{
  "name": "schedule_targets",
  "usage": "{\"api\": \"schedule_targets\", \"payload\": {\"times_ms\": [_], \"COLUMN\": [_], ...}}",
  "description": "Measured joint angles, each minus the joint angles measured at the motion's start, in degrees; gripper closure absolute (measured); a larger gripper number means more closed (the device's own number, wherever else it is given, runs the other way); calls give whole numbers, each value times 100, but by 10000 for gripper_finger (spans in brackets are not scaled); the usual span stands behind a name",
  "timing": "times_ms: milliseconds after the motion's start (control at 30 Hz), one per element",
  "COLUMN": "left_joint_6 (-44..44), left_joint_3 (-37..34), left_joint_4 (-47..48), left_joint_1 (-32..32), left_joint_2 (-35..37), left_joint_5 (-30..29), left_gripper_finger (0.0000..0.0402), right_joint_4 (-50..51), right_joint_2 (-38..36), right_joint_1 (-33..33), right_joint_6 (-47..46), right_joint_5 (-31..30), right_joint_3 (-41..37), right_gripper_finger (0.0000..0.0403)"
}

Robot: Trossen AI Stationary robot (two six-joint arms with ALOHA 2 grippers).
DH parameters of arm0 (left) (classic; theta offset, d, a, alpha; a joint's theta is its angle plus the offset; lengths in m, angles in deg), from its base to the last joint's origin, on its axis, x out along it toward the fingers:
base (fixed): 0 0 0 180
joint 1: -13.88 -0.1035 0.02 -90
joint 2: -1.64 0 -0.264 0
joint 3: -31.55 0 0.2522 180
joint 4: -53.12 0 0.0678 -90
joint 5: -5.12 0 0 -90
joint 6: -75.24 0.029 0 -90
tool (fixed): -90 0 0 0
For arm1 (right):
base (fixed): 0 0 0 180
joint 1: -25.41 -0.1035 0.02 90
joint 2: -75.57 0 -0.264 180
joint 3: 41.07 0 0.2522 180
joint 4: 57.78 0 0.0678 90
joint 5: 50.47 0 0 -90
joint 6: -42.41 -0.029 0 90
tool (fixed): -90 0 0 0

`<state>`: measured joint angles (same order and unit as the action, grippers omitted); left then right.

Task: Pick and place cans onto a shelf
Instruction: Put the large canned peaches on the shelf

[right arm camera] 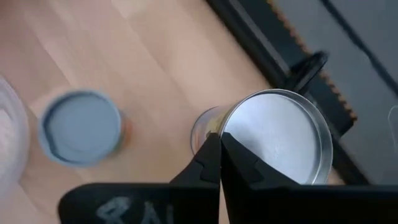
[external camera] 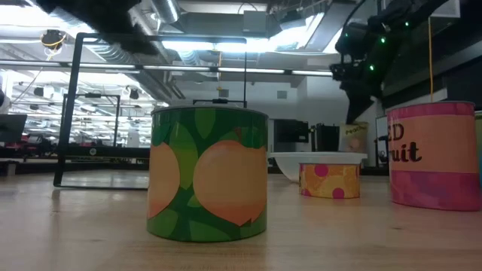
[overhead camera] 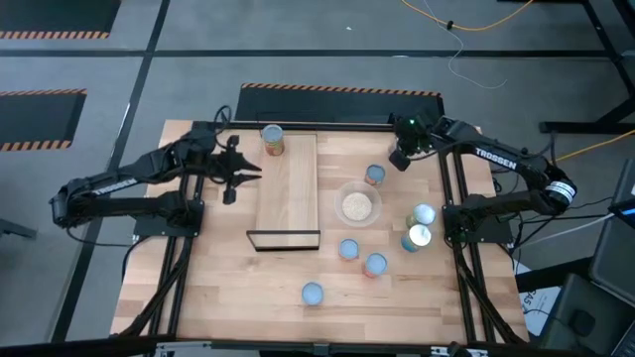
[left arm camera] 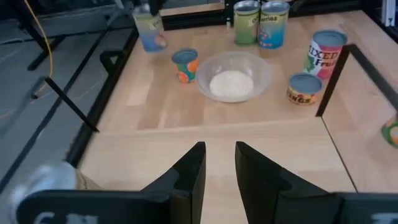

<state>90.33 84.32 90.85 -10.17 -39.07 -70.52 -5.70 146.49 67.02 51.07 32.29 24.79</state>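
Observation:
My right gripper [right arm camera: 219, 148] is shut on a silver-topped can [right arm camera: 280, 140] over the table's far right corner [overhead camera: 402, 157]. In the left wrist view this can [left arm camera: 149, 31] shows far off and blurred. My left gripper [left arm camera: 219, 165] stands open with nothing between its fingers, at the left side of the shelf [overhead camera: 288, 188], a light-wood board with a thin black frame at its near end. One orange-labelled can [overhead camera: 272, 139] stands at the shelf's far left corner. Several more cans stand on their bases on the table to the right, the nearest to my right gripper being a pale-blue-topped one [right arm camera: 81, 127]. My right gripper pinches the can's top rim [right arm camera: 231, 134] between its two fingertips, on the side of the can nearest the wrist. The fingers slant down from above. The can looks tilted below them; I cannot tell whether its base is clear of the table.
A clear bowl [overhead camera: 357, 205] with pale contents sits right of the shelf, with cans [overhead camera: 348, 249] [overhead camera: 375, 265] [overhead camera: 312, 293] nearer the front and two [overhead camera: 424, 215] [overhead camera: 417, 236] at the right. A green can [external camera: 207, 173] stands close to the low camera.

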Motion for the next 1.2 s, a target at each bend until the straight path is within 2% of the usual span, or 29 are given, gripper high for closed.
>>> {"api": "schedule_targets", "payload": {"times_ms": [233,500,867,1100,1200], "left_joint_6": [-161,-162,-161,-161,-161], "left_joint_3": [-1284,-2144,-2274,-2276,-2276], "left_joint_4": [-856,-1636,-1826,-1827,-1827], "left_joint_1": [-4,-4,-4,-4,-4], "left_joint_2": [724,854,851,851,851], "left_joint_5": [16,12,9,9,7], "left_gripper_finger": [321,321,321,321,321], "right_joint_4": [212,441,650,751,752], "right_joint_2": [3,635,2640,3883,4300], "right_joint_1": [-474,-1197,-1871,-1943,-1945], "right_joint_6": [192,486,1286,1508,1714], "right_joint_5": [137,415,512,1508,1689], "right_joint_3": [942,2519,4873,5913,6155], "right_gripper_finger": [402,402,403,403,403]}}
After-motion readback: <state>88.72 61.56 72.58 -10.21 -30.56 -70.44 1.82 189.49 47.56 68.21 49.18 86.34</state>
